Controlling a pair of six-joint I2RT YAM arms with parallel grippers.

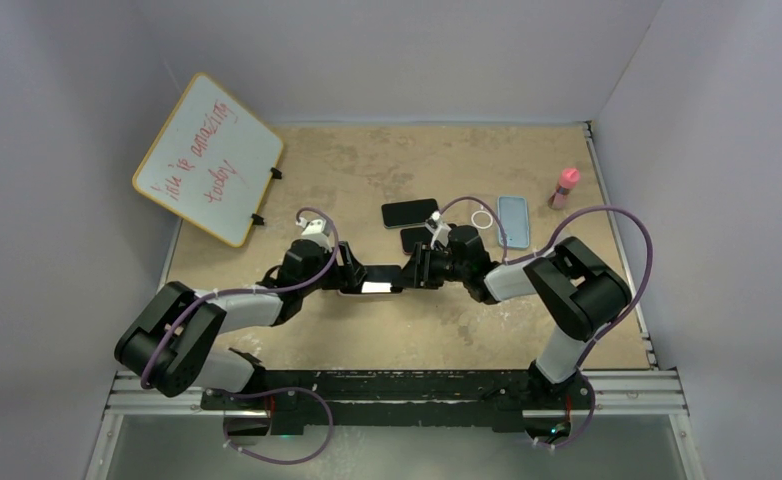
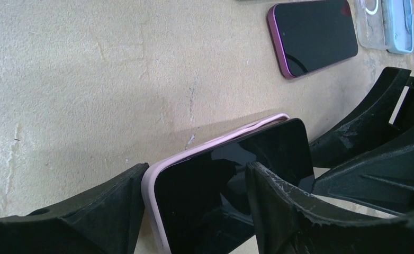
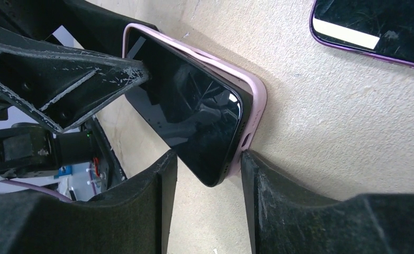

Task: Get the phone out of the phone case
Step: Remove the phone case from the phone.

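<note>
- Phone [image 2: 205,185], black screen, sits in a pink case [image 2: 147,196], held mid-bench [image 1: 367,160] btwn both arms, tilted w/ one long edge up.
- Case rim stands off the phone's edge along the far side; the phone's end by the R gripper also stands out of the case.
- L end effector [image 2: 197,169]: clamped across one end of the phone+case, one finger on the case's outer side, the other over the screen.
- R end effector [image 3: 207,156]: fingers flank the opposite end. Case touches one finger, the other is just beside the screen. Can't tell if it's actually gripping.
- Purple phone [image 2: 313,34] lies flat, face up, farther back.
- Clear case [image 1: 480,225] and blue case [image 1: 513,220] lie side by side near it.
- Whiteboard [image 1: 207,160] w/ red writing at far L, pink bottle [image 1: 565,187] at far R.
</note>
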